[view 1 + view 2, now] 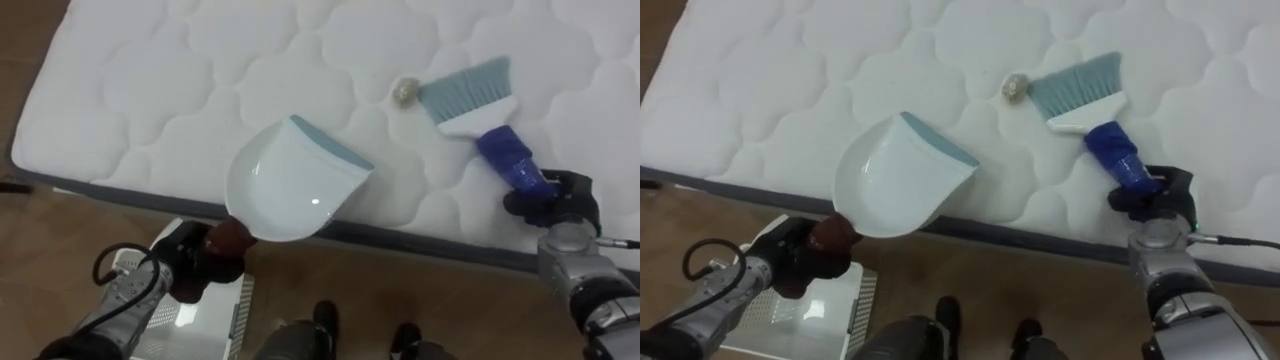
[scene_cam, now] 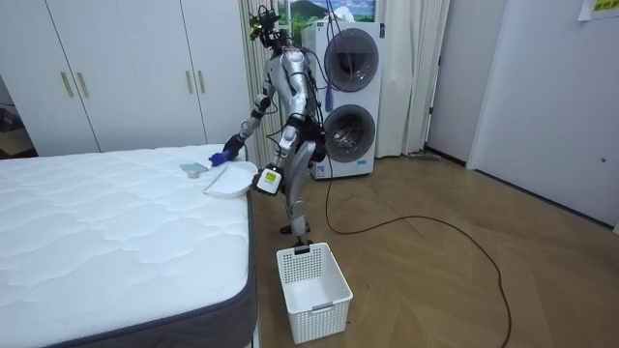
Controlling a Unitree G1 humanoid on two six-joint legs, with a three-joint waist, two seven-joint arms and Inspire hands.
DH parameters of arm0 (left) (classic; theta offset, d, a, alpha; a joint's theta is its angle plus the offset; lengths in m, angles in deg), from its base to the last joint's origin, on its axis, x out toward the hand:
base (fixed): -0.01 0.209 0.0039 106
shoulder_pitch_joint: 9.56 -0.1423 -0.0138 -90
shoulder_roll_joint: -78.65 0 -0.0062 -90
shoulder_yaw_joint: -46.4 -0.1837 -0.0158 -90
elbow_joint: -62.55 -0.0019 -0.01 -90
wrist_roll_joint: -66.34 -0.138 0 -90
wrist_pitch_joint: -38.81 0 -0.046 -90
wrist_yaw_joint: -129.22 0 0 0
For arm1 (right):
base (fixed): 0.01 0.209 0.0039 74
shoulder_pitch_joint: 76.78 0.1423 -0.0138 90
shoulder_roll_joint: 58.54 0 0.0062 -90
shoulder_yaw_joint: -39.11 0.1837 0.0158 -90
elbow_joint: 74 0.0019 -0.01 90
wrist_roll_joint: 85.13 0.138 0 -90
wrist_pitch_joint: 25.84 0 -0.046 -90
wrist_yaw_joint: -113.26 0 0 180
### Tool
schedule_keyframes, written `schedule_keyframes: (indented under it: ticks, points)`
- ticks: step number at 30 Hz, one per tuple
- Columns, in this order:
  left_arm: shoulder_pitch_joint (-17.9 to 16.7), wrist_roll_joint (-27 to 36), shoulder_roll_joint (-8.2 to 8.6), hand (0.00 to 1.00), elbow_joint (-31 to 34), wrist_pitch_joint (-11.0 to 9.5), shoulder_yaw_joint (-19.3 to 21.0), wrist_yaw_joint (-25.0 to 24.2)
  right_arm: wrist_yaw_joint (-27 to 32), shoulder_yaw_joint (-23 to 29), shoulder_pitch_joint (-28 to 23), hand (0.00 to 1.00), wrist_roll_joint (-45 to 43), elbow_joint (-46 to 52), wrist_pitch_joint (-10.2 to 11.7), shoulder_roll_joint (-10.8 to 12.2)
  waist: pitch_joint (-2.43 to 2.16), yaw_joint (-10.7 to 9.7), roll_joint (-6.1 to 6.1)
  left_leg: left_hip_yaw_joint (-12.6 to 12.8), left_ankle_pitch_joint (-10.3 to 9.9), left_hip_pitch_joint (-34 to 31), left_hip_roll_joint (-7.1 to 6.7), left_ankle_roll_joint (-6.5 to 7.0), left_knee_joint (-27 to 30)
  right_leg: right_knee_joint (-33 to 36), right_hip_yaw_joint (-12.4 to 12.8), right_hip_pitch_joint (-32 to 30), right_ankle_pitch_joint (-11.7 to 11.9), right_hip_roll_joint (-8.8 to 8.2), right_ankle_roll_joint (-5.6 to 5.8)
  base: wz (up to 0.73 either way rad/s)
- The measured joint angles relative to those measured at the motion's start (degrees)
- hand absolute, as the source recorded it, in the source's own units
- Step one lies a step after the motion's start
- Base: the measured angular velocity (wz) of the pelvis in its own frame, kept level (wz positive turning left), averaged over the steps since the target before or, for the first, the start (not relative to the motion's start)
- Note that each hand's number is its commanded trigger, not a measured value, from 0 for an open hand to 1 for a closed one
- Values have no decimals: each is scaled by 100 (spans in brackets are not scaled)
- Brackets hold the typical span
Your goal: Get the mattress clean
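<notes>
The robot's right hand (image 1: 552,197) has its dark fingers wrapped round the blue handle of a hand brush (image 1: 470,95), whose pale blue bristles lie on the white quilted mattress (image 1: 150,90), with a small crumpled scrap of litter (image 1: 405,91) just beside their left tip. The left hand (image 1: 195,265) is closed round the dark red handle of a white dustpan (image 1: 290,185), its blue-edged mouth pointing towards the scrap over the mattress's near edge. The robot stands leaning at the bedside, a white plastic basket (image 2: 311,290) on the wooden floor near its feet
</notes>
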Motion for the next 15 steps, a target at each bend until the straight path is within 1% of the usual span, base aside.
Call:
schedule_keyframes:
  ticks: [1, 4, 6, 8, 9, 11, 12, 14, 15]
  points:
    - [0, -6, 0, 100, 0, 7, -2, -1, 0, -7, 13, 100, -159, -21, -2, -48, -2, 4, -3, -1, 0, 11, 0, 0, 0, 0, -1, 13, 0, 0, 0, 0]
    - [1, -123, -26, 100, 102, 71, -3, -4, -6, -13, 102, 100, -670, -40, -125, -226, -24, -2, -41, -2, 1, 10, 0, 1, -9, 5, -18, 13, 1, -10, -1, 1]
    - [3, -173, -43, 100, 114, 75, 1, -19, -39, -13, 207, 100, -1101, -41, -211, -358, -33, 4, -71, 6, 5, 10, -9, 5, -15, 75, -31, 1, 0, -66, -4, 2]
    - [25, -271, -103, 100, 119, 83, 0, -18, -80, -142, 380, 100, -1740, -79, -251, -568, -30, 22, -194, 28, 11, 14, -14, 4, -17, 104, -22, -32, -8, -61, -16, -4]
    - [25, -323, -130, 100, 119, 83, 0, -17, -80, -190, 416, 100, -1914, -90, -256, -615, -35, 23, -233, 28, 12, 19, -9, 1, -11, 95, -12, -29, -8, -46, -17, 0]
    - [29, -458, -272, 100, 134, 83, 0, -15, -80, -323, 611, 100, -2662, -77, -323, -803, -32, 17, -397, 28, 15, 53, 3, -7, -25, 75, 6, 1, -5, -18, -28, 0]
    - [33, -505, -308, 100, 147, 84, 0, -15, -80, -362, 672, 100, -2868, -77, -337, -864, -29, 13, -430, 28, 15, 58, 6, -8, -26, 70, 8, 8, -4, -13, -30, 0]
    - [92, -755, -448, 100, 160, 92, -7, -19, -12, -419, 832, 100, -3691, -58, -380, -1048, -31, 15, -551, -5, 22, 95, 18, -18, -35, 3, -7, 78, 8, 25, -30, 2]
    - [95, -859, -503, 100, 180, 93, -8, -19, 8, -451, 864, 100, -3906, -37, -399, -1071, -31, 18, -590, -5, 24, 107, 19, -22, -46, -7, -11, 87, 13, 27, -33, 0]
